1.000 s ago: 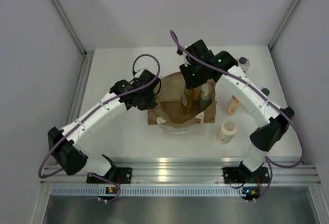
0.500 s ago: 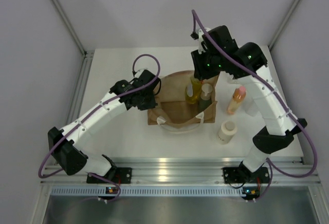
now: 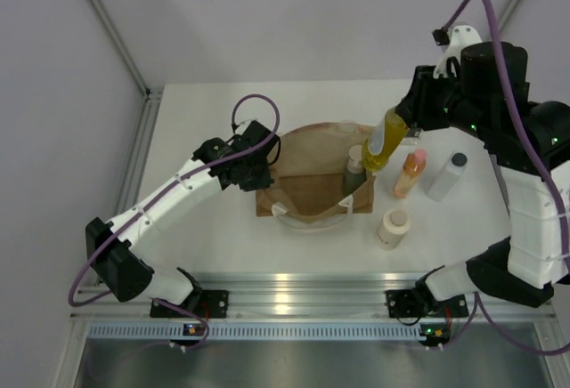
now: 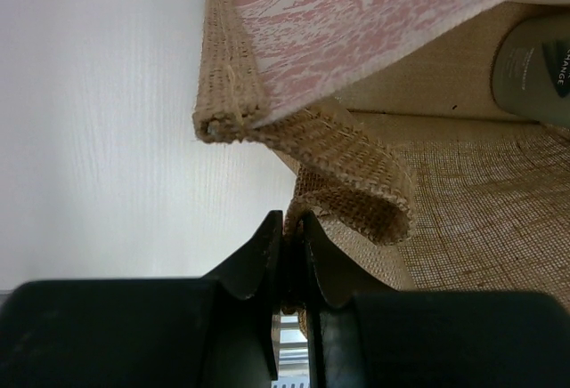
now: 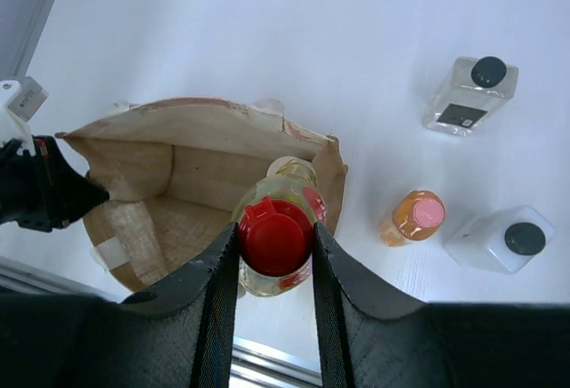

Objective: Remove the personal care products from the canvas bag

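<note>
Yellow bottle (image 3: 383, 143) pinched in right hand (image 5: 272, 247) over canvas bag (image 3: 303, 197); left hand (image 4: 291, 232) pinches rim; orange bottle (image 3: 410, 173) nearby.

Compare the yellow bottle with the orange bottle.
The yellow bottle has a red cap; the orange bottle has a pink one. The yellow bottle hangs tilted in the right end effector, above the right edge of the bag; the orange bottle stands upright on the table, beside the bag, with nothing gripping it. Both are capped.
</note>
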Robot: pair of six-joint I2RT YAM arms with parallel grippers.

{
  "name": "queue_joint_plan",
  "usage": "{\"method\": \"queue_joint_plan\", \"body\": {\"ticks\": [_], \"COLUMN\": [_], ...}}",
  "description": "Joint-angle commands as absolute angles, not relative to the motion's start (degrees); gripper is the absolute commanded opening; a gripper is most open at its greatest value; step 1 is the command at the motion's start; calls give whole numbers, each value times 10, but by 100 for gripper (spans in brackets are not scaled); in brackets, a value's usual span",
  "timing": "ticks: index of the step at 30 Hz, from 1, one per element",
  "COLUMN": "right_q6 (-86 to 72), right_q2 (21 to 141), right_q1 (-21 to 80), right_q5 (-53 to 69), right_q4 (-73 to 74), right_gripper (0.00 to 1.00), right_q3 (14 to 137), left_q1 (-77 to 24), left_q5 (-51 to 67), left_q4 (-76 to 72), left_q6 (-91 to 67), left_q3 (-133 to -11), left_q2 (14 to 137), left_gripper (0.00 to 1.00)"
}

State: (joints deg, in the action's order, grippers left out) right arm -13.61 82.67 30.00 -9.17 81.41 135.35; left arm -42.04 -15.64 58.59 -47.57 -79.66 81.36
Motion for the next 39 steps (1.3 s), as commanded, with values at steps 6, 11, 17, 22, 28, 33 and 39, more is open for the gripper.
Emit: {"method": "queue_joint_plan", "body": {"ticks": [6, 11, 17, 22, 28, 33, 39], "right_q6": [-133, -127, -126, -148, -206, -260, -320], "right_q2": [772, 758, 747, 698, 621, 575, 503], "right_q1": [240, 210, 206, 205, 203, 199, 198], "right_q5": [-120, -125, -158, -250, -329, -347, -345], "right_q4": [861, 860, 852, 789, 712, 656, 552], "right_gripper": [0, 0, 0, 0, 0, 0, 0], "right_q3": [1368, 1349, 1293, 1202, 1029, 894, 694], "left_q1": [-421, -422, -421, -421, -421, -421, -421], "left_q5": [-143, -142, -142, -143, -146, -148, -143], "left_q4": [569, 569, 568, 568, 568, 565, 563], "left_q6": [-461, -457, -454, -455, -454, -451, -446], "left_q3": [-798, -801, -807, -813, -819, -815, -818], "left_q2": [831, 836, 843, 850, 851, 846, 843], "left_gripper": [0, 0, 0, 0, 0, 0, 0]}}
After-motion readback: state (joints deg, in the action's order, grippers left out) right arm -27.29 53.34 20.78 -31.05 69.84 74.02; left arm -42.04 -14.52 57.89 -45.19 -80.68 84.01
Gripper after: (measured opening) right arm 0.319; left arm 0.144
